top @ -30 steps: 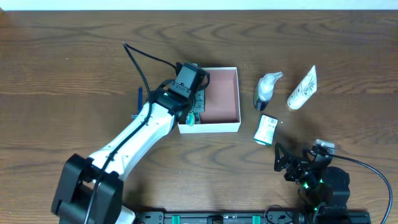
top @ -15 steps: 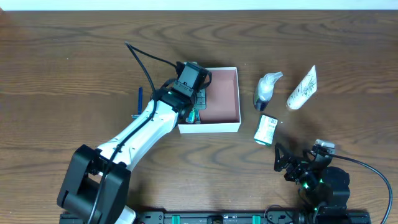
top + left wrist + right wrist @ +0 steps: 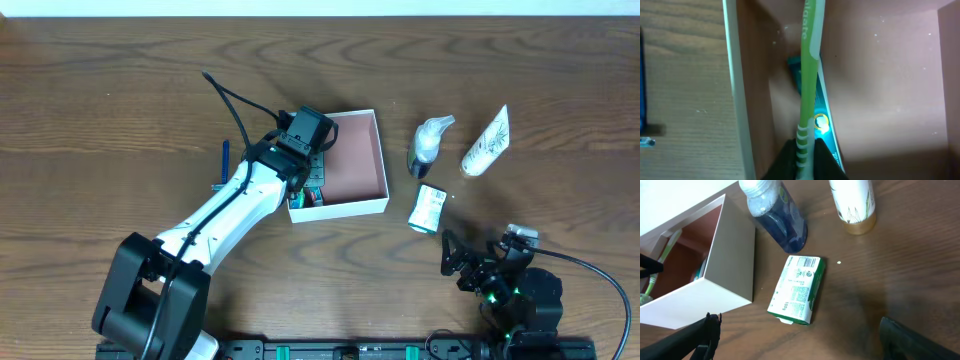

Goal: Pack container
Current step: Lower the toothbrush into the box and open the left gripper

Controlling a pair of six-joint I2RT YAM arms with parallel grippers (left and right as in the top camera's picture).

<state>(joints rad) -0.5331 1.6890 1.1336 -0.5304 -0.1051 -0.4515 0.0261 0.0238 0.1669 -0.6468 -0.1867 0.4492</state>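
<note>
The right gripper point(image 3: 800, 336) rests nearest, low over the tabletop point(image 3: 120, 90) with its dark fingers spread wide and nothing between them. Just past it lies a small green-and-white carton point(image 3: 429, 208), flat on its side, printed card with crisp edges.

Left of the carton sits the container point(image 3: 386, 170), a square shallow box with thin white walls and a dusty pink-brown inside, slightly askew to the table edge. It looks like light card: stiff enough to keep its shape, but I would expect it to slide or twist under a sideways push, and a thin wall to flex if pinched hard. Steadying it by a corner, where two walls brace each other, seems the safest hold.

The left gripper point(image 3: 802, 156) is down inside the container's left part, clenched on a green toothbrush point(image 3: 807, 75) near one end. The handle is slim, hard, glossy plastic, so it may pivot in the pinch. It runs along the left wall, above a teal tube point(image 3: 824, 117) lying on the floor of the box.

Farther off, right of the container, stand a spray bottle point(image 3: 428, 145) of dark blue liquid, smooth and likely heavier, and a white leaf-printed tube point(image 3: 487, 142), soft-sided. Out to the left lies a small blue object point(image 3: 224, 160) I cannot identify.
</note>
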